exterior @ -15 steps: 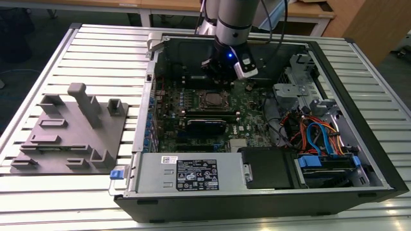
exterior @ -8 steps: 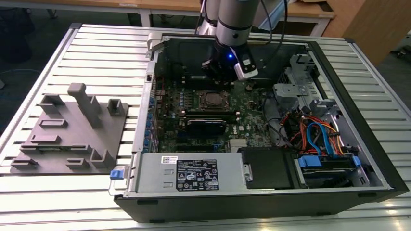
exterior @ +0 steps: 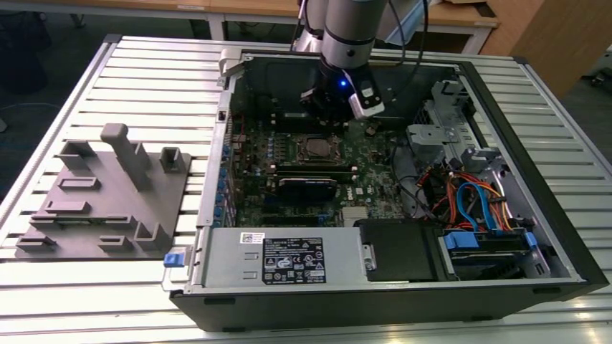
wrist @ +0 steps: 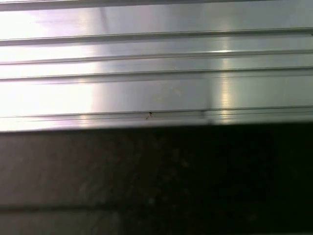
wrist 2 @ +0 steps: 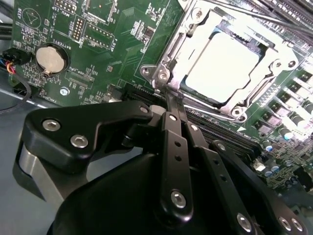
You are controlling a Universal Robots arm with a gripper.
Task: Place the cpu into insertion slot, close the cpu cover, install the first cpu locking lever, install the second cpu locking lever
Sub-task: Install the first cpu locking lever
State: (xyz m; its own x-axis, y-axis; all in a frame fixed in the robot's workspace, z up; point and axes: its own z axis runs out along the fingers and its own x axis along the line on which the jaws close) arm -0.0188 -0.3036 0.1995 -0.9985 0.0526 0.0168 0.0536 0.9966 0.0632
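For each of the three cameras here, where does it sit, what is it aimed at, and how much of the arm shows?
Exterior view: off the arm, above, looking down on the open computer case; the arm and gripper hang over the motherboard.
Second wrist view: on the arm, looking along the gripper at the cpu under its cpu cover.
First wrist view: on the arm, facing ribbed metal.
Shared: exterior and second wrist views both show the cpu.

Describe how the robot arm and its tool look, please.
The arm is a grey cylinder with black cables alongside and a small blue light lower down. The tool is matte black, made of flat linked bars joined by silver screws, on a rounded black body.
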